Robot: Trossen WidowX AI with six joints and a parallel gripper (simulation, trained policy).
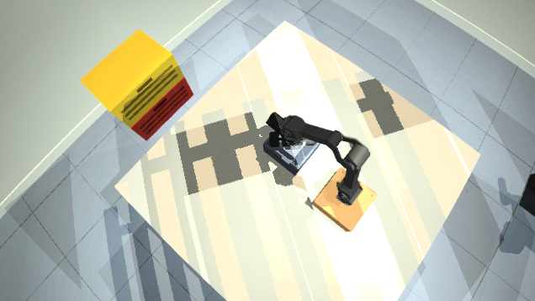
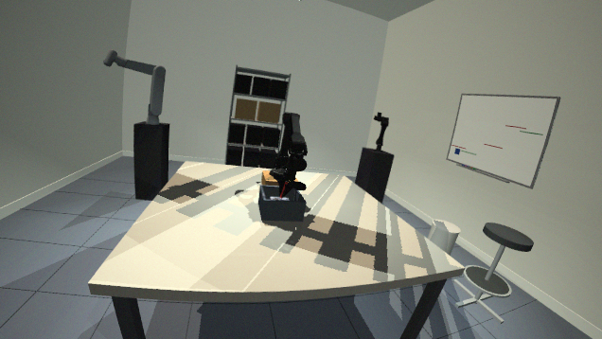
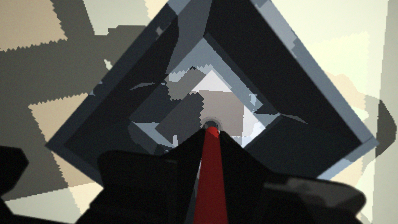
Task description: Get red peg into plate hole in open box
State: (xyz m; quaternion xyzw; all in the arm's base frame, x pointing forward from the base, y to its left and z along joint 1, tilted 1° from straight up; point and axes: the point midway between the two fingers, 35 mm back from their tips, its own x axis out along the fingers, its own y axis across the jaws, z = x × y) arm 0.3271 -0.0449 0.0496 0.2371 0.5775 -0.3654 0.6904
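In the wrist view, nearest the camera, the tool (image 3: pixel 212 134) (image 2: pixel 283 188) fills the lower part of the frame, its dark fingers closed around the red peg (image 3: pixel 214 177) (image 2: pixel 284 189). The peg runs from the bottom edge up to the middle, its tip appearing against the ringed hole (image 3: pixel 210 123) in the pale plate (image 3: pixel 225 111); whether the tip has entered the hole, I cannot tell. Beyond the fingers, the dark walls of the open box (image 3: pixel 320 75) (image 1: pixel 281 159) (image 2: pixel 282 211) make a diamond around the plate, with the desk (image 3: pixel 350 60) (image 1: pixel 252 252) (image 2: pixel 189 265) outside it.

In the exterior view, the box stands at the centre of the frame, on the far half of the desk. The peg slants over its opening, its lower end to the left of its upper end. Just behind, the black arm (image 2: pixel 294 134) (image 1: pixel 317 131) rises upright and folds down towards the box. From the top, it climbs from the orange base plate (image 1: pixel 332 210) (image 2: pixel 271 178), right of centre, bends at the elbow and reaches to the upper left, its wrist above the box. Farthest off, a shelf unit (image 2: pixel 232 114) stands against the back wall, upper centre.
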